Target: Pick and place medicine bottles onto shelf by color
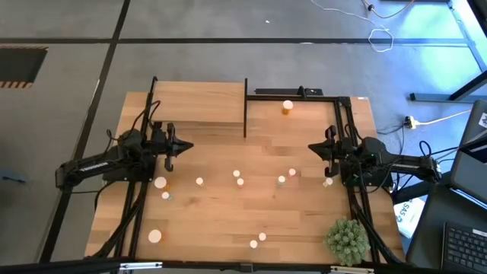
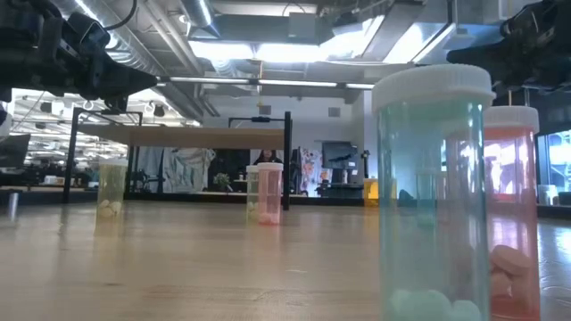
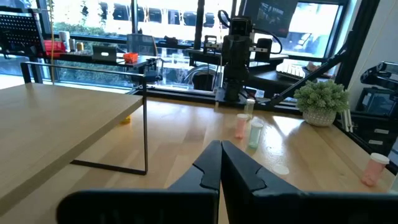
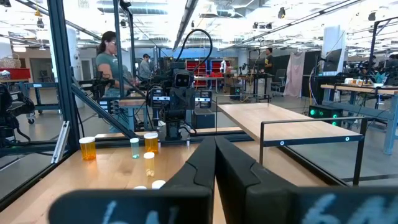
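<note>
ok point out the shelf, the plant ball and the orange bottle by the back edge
shelf [image 1: 199,103], high view, bare wooden top
plant ball [image 1: 347,240], high view, middle of spiky green
orange bottle [image 1: 287,107], high view, cap

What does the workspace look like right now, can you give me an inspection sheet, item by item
Surface: wooden table, scattered with bottles.
Job's things: shelf at the far side, top bare; one orange bottle beside it inside the black post frame; about ten white-capped medicine bottles loose across the middle and near edge.
Clutter: spiky green plant ball at the near right corner.
Grippers: left gripper shut, empty, above the table's left side; right gripper shut, empty, above the right side.
Cables: white cable and a plug lead on the floor.
Surroundings: laptop at right; person standing beyond the table.
</note>
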Robot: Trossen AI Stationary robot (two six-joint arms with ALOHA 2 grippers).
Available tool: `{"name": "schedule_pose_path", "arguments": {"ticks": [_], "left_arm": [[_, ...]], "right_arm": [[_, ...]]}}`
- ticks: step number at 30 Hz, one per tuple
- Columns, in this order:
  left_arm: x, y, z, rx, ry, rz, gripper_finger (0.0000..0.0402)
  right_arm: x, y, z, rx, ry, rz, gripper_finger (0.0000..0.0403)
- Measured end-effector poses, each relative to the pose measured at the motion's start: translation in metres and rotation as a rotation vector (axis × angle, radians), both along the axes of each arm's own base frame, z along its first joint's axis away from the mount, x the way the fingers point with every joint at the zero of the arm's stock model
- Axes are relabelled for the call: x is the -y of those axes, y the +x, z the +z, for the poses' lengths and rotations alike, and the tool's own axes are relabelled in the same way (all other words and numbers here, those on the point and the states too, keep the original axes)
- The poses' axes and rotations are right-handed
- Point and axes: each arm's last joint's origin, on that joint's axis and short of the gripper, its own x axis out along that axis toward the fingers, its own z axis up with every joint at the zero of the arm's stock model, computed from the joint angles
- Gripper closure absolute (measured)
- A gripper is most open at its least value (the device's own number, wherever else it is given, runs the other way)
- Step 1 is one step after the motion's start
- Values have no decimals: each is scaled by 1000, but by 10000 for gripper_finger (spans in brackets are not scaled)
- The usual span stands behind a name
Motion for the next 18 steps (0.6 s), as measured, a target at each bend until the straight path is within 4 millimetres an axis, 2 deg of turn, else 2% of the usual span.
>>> {"name": "schedule_pose_path", "arguments": {"ticks": [18], "left_arm": [[0, 0, 0, 0, 0, 0, 401]], "right_arm": [[0, 0, 1, 7, -3, -1, 390]]}}
